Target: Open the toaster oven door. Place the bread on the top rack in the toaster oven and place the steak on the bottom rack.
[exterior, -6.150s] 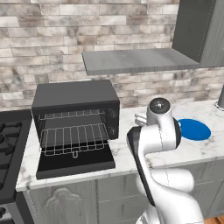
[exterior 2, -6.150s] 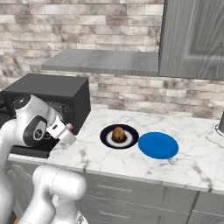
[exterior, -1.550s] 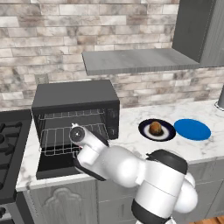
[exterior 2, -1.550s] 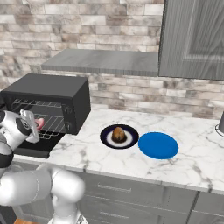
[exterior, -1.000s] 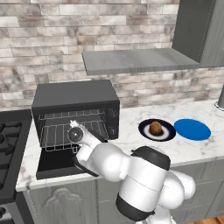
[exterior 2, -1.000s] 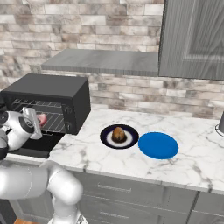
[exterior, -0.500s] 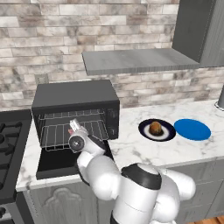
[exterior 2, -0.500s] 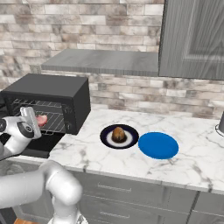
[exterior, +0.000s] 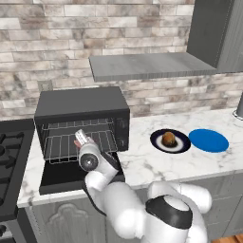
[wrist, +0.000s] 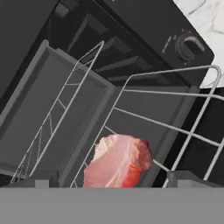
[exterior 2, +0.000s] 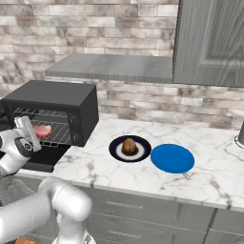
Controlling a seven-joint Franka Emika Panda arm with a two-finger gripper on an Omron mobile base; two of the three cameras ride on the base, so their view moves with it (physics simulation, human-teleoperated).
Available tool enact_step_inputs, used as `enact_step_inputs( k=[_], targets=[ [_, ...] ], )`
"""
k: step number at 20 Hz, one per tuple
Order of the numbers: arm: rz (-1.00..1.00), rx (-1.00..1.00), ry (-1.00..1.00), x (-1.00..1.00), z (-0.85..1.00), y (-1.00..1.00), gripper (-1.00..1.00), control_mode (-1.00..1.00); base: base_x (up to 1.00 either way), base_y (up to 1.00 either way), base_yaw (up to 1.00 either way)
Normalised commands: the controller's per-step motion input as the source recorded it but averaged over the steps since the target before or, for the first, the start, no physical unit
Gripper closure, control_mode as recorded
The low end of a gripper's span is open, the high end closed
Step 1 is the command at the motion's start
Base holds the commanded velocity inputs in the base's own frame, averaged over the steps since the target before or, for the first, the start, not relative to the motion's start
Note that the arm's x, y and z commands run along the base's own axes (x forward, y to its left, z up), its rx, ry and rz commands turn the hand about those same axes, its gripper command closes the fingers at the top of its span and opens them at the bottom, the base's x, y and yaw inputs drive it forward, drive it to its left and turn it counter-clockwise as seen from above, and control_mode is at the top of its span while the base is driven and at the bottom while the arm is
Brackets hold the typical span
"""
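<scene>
No words, brands or numbers can be read anywhere. The boxy matte-black toaster oven [exterior: 83,121] carries a round dial on its right-hand control strip [wrist: 189,46]. The faint marks beside it are too blurred to read.

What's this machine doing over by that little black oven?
A white robot arm is reaching into the open toaster oven, its door folded down flat. Its gripper is open around the raw steak at the front of the wire racks, apparently to set it on the bottom rack. In the hand view the meat sits between the fingers; whether it already rests on the wires is hard to tell. The bread waits on a dark plate on the counter.
</scene>
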Motion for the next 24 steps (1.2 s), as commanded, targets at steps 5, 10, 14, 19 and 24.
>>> enact_step_inputs(
  k=[5, 10, 14, 19, 24],
  targets=[
    [0.06, -0.11, 0.03, -0.50, 0.88, 0.00, -1.00, -1.00, 0.00, 0.00, 0.00],
    [-0.09, -0.18, -0.02, -0.68, 0.61, 0.00, -1.00, -1.00, 0.00, 0.00, 0.00],
    [-0.09, -0.31, -0.02, -0.66, 0.11, -0.03, -1.00, -1.00, 0.00, 0.00, 0.00],
    [-0.02, -0.31, 0.03, -0.32, 0.25, -0.01, -1.00, -1.00, 0.00, 0.00, 0.00],
    [0.00, -0.32, 0.27, 0.00, 0.33, 0.01, -1.00, -1.00, 0.00, 0.00, 0.00]
  ],
)
